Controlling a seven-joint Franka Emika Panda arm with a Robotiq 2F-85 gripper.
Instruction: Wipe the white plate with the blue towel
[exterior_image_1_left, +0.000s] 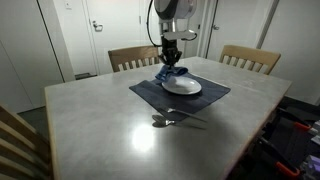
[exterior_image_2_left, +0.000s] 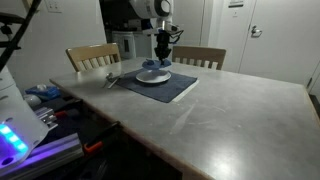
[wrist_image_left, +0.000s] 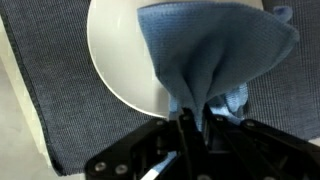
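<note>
Your gripper (wrist_image_left: 188, 122) is closed on a bunched fold of the blue towel (wrist_image_left: 215, 50), pinching it from above. In the wrist view the towel fans out over the right part of the white plate (wrist_image_left: 115, 50), touching it. The plate sits on a dark placemat (exterior_image_1_left: 148, 93) toward the far side of the table (exterior_image_1_left: 100, 130). Some cutlery (exterior_image_1_left: 166, 121) lies just near of the mat.

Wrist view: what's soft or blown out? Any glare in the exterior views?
Wrist view: the gripper pinching the blue towel is dark and blurred up close, and the white plate is nearly blown out. In an exterior view, a bright glare patch sits on the table just in front of the cutlery. In an exterior view, a glowing blue-purple device blooms at lower left.
</note>
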